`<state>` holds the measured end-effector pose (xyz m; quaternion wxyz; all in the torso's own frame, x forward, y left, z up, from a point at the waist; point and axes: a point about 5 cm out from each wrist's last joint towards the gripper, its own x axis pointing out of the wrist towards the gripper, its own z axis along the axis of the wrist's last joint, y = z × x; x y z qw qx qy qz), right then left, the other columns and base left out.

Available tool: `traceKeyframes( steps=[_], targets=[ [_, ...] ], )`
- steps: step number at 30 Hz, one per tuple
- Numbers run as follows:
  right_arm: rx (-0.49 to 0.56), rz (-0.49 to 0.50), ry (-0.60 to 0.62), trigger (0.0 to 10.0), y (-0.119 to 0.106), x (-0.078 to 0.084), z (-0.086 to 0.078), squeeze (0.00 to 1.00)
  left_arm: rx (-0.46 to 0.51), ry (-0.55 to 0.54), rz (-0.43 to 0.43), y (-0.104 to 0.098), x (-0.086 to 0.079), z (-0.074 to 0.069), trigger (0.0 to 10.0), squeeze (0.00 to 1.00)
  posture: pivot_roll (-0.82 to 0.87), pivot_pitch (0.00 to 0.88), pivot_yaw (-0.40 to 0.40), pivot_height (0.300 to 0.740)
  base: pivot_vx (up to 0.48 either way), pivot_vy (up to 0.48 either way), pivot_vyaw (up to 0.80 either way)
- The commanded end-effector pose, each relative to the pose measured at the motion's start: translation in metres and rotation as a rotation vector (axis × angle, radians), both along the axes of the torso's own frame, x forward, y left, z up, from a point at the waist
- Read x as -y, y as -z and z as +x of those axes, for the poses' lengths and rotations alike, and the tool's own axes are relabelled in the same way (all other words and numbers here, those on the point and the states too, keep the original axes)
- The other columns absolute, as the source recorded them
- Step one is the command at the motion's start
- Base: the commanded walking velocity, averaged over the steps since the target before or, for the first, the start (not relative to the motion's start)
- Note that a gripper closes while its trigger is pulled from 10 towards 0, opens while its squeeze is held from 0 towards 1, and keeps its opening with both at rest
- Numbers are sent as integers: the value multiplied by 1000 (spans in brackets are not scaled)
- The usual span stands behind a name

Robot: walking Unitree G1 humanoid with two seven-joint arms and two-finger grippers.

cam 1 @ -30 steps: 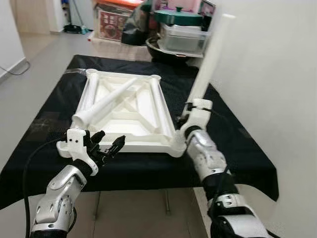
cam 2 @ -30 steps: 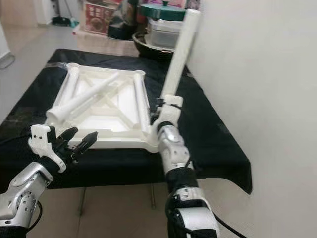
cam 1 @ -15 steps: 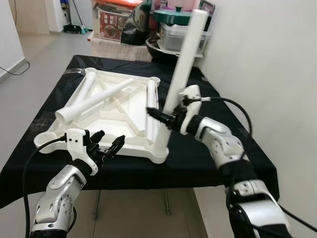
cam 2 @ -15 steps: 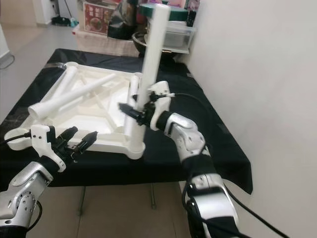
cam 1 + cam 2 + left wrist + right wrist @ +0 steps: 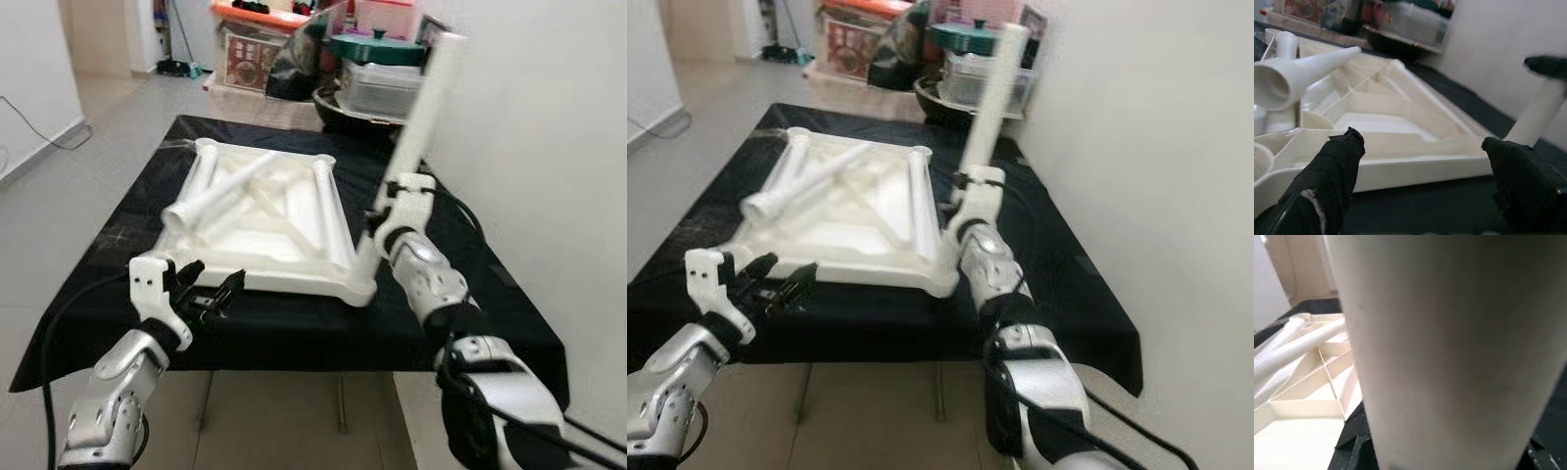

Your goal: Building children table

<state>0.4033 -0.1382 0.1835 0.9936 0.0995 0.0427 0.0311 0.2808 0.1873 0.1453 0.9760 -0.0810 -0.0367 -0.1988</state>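
The white children's table top (image 5: 284, 245) lies upside down on a black-covered table (image 5: 294, 328). One white leg (image 5: 423, 108) stands in its near right corner socket, leaning away to the right. My right gripper (image 5: 380, 225) is shut on this leg low down; the right wrist view has the leg (image 5: 1449, 357) right up against the camera. A loose leg (image 5: 220, 191) lies slantwise across the top, and others lie along its sides. My left gripper (image 5: 217, 284) hovers open just before the top's near edge (image 5: 1400, 166), touching nothing.
Behind the table stand a green-lidded pot (image 5: 377, 47), a clear plastic box (image 5: 382, 88) and cartons (image 5: 250, 69). A white wall (image 5: 549, 147) runs close along the right side. Open floor (image 5: 88, 147) lies to the left. A black cable (image 5: 49, 343) trails from my left arm.
The right arm has swung the leg and the top's near right corner back to the right, and the leg now leans rightward. The view has shifted. My left gripper stays open.
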Motion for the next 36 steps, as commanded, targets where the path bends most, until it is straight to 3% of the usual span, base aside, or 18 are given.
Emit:
traceKeyframes(
  steps=[1,3,7,8,9,10,14,16,23,24,25,26,36],
  targets=[
    [-47,45,-87,0,17,-7,-5,0,-9,97,97,2,12,-12,10000,0,195,0,-158,740,0,0,0],
    [-33,48,-105,0,15,-9,-4,0,-14,119,114,3,13,-16,10000,0,195,0,-158,740,0,0,0],
    [27,-42,-164,0,-3,-13,1,0,-119,292,209,17,9,-57,10000,0,198,0,-168,740,0,0,0],
    [27,-42,-164,0,-3,-13,1,0,-119,292,209,17,9,-57,10000,0,198,0,-168,740,0,0,0],
    [26,-60,-129,0,-8,-9,4,0,-148,306,238,17,4,-72,10000,0,217,0,-188,740,0,0,0],
    [27,-60,-124,0,-9,-10,4,0,-149,301,244,16,4,-75,10000,0,222,0,-192,740,0,0,0],
    [35,-56,-144,0,-10,-14,4,0,-142,296,262,16,8,-77,10000,0,225,0,-194,740,0,0,0],
    [48,-50,-166,0,-9,-19,3,0,-145,292,255,22,19,-74,10000,0,226,0,-195,740,0,0,0],
    [66,-66,-204,0,-11,-20,2,0,-139,293,252,20,23,-71,10000,0,221,0,-190,740,0,0,0],
    [65,-77,-211,1725,-12,-20,2,0,-140,296,259,20,22,-71,10000,0,215,0,-184,740,0,0,0],
    [65,-77,-211,1725,-12,-20,2,0,-140,296,259,20,22,-71,10000,0,215,0,-184,740,0,0,0],
    [79,-86,-220,10000,-15,-21,3,0,-144,298,268,19,21,-73,10000,0,212,0,-180,740,0,0,0],
    [87,-98,-253,10000,-13,-26,-1,0,-142,280,275,19,20,-72,10000,0,212,0,-178,740,0,0,0]
  ],
)
